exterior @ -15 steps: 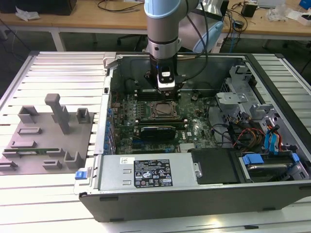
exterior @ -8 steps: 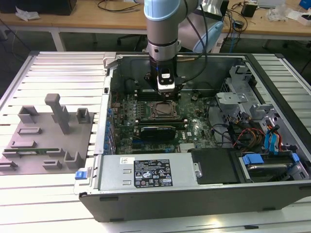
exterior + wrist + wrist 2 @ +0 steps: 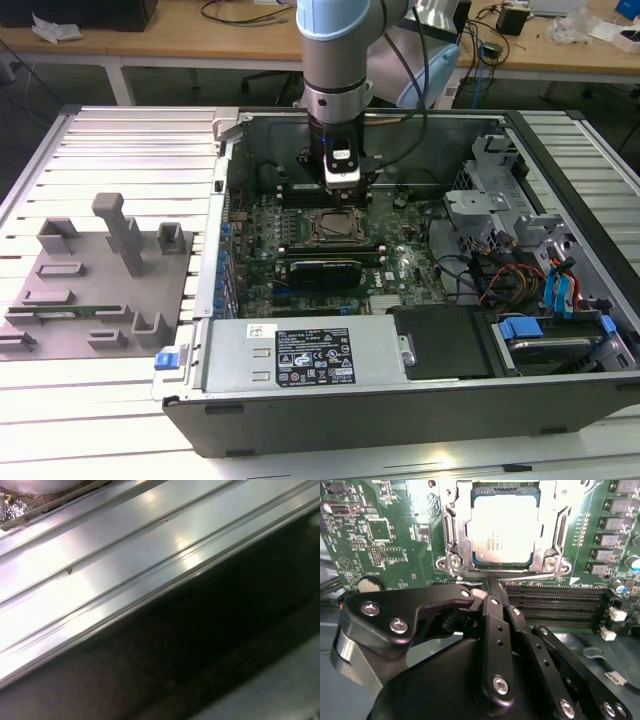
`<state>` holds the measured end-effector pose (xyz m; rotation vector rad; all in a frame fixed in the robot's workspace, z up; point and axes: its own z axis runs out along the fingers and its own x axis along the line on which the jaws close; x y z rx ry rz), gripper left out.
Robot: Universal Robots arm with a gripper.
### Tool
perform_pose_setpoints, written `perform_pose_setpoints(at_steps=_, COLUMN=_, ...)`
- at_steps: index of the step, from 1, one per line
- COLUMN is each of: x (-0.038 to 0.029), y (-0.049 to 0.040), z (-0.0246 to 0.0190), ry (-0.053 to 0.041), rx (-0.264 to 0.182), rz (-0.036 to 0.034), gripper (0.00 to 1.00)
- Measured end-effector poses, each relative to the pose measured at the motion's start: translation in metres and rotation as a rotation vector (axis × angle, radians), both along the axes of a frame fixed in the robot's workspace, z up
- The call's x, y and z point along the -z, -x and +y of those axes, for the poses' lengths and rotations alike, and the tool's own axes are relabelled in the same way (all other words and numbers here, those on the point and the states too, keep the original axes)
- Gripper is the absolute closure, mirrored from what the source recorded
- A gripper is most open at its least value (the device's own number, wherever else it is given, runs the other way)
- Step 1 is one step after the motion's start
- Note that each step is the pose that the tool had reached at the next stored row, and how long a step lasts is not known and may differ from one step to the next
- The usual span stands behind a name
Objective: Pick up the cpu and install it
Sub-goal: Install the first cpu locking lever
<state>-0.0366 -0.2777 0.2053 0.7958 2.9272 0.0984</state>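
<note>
1. Ribbed silver tabletop (image 3: pixel 120 140) carries our open grey computer case (image 3: pixel 400 400).
2. Inside, the small square silver-topped cpu (image 3: pixel 506 527) already lies within the metal socket frame (image 3: pixel 451 535); whether it is latched we cannot judge.
3. Just beyond, the black gripper (image 3: pixel 490 582) hovers, fingers together, empty.

Open computer case (image 3: pixel 400 415) lying flat on the slatted metal table (image 3: pixel 130 150), green motherboard (image 3: pixel 405 262) exposed, power supply (image 3: pixel 300 355) along the near wall. On the exterior view's left, a grey tray (image 3: pixel 95 285) sits just beside the case, a thin green memory stick (image 3: pixel 62 313) lying in it.
</note>
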Motion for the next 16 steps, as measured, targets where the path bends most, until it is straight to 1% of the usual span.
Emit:
perform_pose_setpoints(at_steps=3, x=-0.0048, y=0.0, z=0.0008, ry=0.0, rx=0.0, rz=-0.0003, gripper=0.89)
perform_pose_setpoints(at_steps=4, x=-0.0049, y=0.0001, z=0.0014, ry=0.0003, rx=0.0, rz=-0.0008, gripper=0.89)
perform_pose_setpoints(at_steps=9, x=-0.0047, y=0.0014, z=0.0022, ry=0.0017, rx=0.0, rz=-0.0025, gripper=0.89)
perform_pose_setpoints(at_steps=12, x=-0.004, y=0.0019, z=0.0023, ry=0.0053, rx=0.0, rz=-0.0031, gripper=0.89)
perform_pose_setpoints(at_steps=14, x=-0.003, y=0.0019, z=0.0024, ry=0.0099, rx=0.0, rz=-0.0032, gripper=0.89)
perform_pose_setpoints(at_steps=16, x=-0.0023, y=0.0019, z=0.0024, ry=0.0128, rx=0.0, rz=-0.0034, gripper=0.89)
